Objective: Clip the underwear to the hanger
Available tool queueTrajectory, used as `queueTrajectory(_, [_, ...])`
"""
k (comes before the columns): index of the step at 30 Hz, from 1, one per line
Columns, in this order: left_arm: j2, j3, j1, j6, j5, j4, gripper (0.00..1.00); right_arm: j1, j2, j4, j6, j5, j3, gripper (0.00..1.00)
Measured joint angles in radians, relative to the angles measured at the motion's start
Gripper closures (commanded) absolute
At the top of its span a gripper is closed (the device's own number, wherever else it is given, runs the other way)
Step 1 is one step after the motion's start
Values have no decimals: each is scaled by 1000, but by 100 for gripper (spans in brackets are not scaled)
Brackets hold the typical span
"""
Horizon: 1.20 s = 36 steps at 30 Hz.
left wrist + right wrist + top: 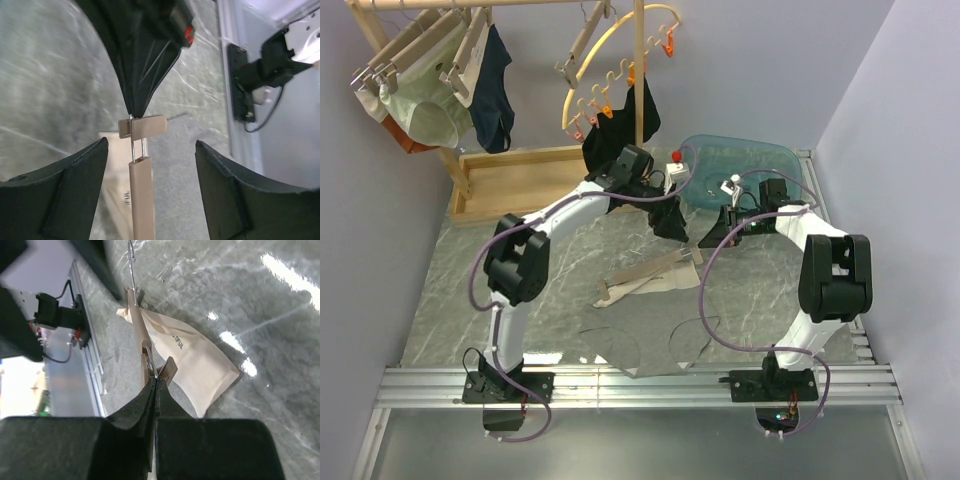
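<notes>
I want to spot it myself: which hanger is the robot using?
Look at the middle of the grey marble table. A wooden hanger lies there along pale beige underwear. It's a straight bar, not the curved yellow hanger dangling at the back.

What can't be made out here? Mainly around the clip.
- Top view: the clip at the hanger's end shows just below the tips of the left tool and right tool.
- Right wrist: the shut right tool covers the clip's mouth. Cannot tell whether fabric is inside, or whether the tool pinches the clip.
- Left wrist: the underwear is blurred, partly behind the open left tool, and cut off by the bottom edge.
</notes>
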State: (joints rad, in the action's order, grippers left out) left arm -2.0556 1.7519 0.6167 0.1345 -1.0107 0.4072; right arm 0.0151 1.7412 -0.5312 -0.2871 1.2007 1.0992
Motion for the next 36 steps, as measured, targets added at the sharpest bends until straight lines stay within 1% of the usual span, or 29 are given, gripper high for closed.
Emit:
queueTrajectory(4, [-90, 34, -1, -28, -77, 25, 25, -9, -30, -18, -39, -15, 6, 100])
queueTrajectory(8, [-153, 33, -7, -106, -176, 7, 23, -34, -57, -29, -70, -34, 6, 100])
queueTrajectory(12, [-161, -39, -11, -250, -246, -155, 22, -65, -75, -37, -93, -40, 6, 100])
queueTrajectory(14, [-161, -66, -11, -299, -261, -203, 23, -78, -84, -40, -101, -47, 6, 100])
queueTrajectory(17, [-164, -70, -8, -337, -277, -230, 25, -92, -96, -40, -104, -57, 6, 100])
queueTrajectory(22, [-165, -69, 1, -343, -283, -235, 33, -101, -114, -39, -103, -67, 6, 100])
queueTrajectory(24, [-165, -70, 3, -343, -283, -241, 35, -103, -119, -39, -101, -70, 6, 100])
queueTrajectory(27, [-165, -70, 6, -343, -283, -243, 41, -107, -126, -39, -100, -76, 6, 100])
queueTrajectory(28, [-165, -70, 7, -343, -283, -243, 47, -109, -126, -39, -100, -76, 6, 100])
queueTrajectory(30, [-165, -70, 7, -349, -283, -245, 54, -111, -127, -39, -100, -77, 6, 100])
queueTrajectory(31, [-165, -70, 7, -354, -283, -249, 64, -112, -129, -39, -99, -77, 6, 100])
queueTrajectory(32, [-165, -70, 6, -361, -280, -252, 69, -113, -130, -42, -96, -74, 6, 100])
queueTrajectory(33, [-166, -70, 5, -364, -282, -256, 77, -114, -133, -43, -96, -77, 6, 100])
queueTrajectory(34, [-167, -70, 4, -365, -285, -261, 82, -114, -135, -42, -96, -80, 6, 100])
queueTrajectory(36, [-167, -71, 3, -367, -292, -267, 95, -114, -137, -44, -97, -89, 6, 100])
